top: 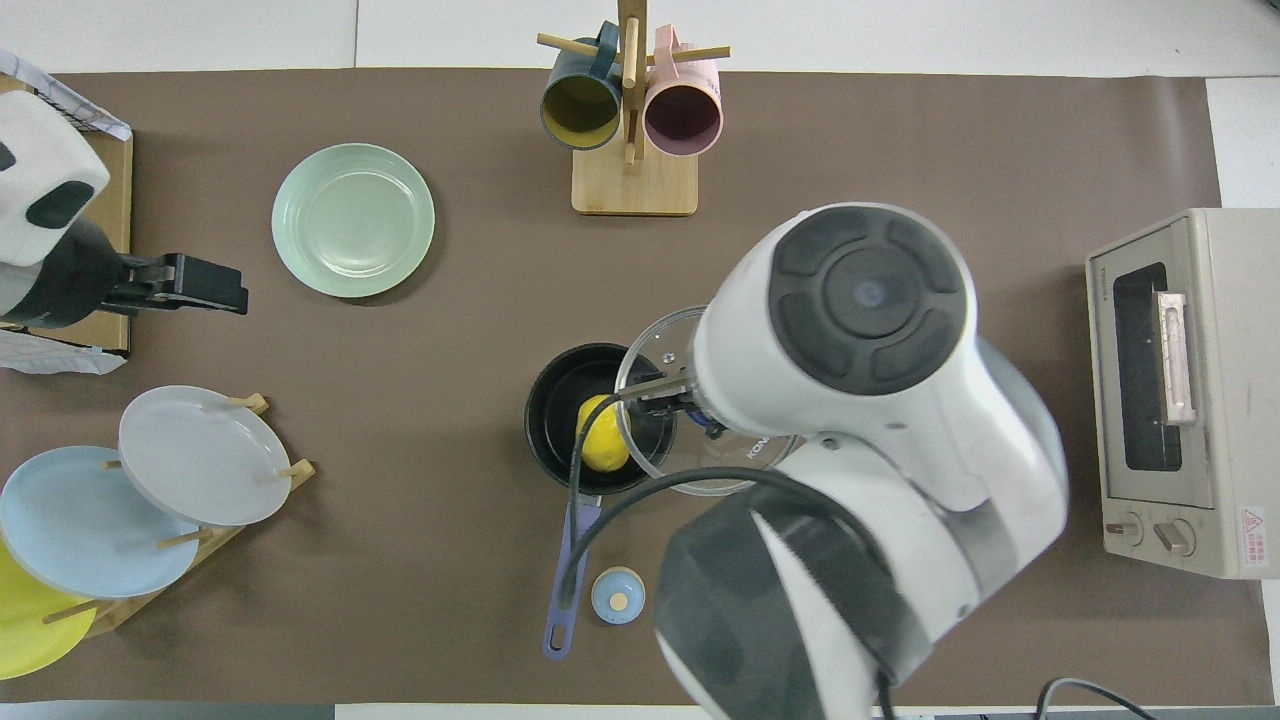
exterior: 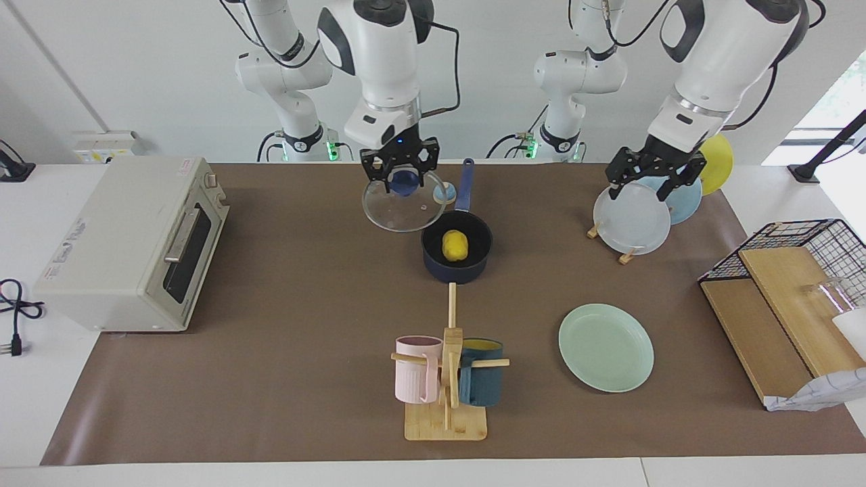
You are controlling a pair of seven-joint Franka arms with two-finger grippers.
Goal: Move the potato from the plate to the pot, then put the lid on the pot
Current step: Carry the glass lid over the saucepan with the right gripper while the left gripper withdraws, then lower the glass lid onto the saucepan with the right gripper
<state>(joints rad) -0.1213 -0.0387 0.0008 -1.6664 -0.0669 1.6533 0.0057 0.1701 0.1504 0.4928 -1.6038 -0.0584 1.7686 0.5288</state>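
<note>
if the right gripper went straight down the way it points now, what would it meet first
Hedged: the right gripper, shut on the lid by its knob, points down. The lid would likely meet the pot rim, off-centre; depth is unclear.

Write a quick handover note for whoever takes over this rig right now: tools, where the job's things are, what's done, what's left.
Right tool: shut on the lid by its knob, holding it in the air beside the pot, toward the right arm's end; not yet over the opening.
Left tool: empty, open, raised over the plate rack, waiting.
Potato: in the pot.
Plate: empty, toward the left arm's end.
Done: potato moved.
Left: centre the lid over the pot, lower it, release.
</note>
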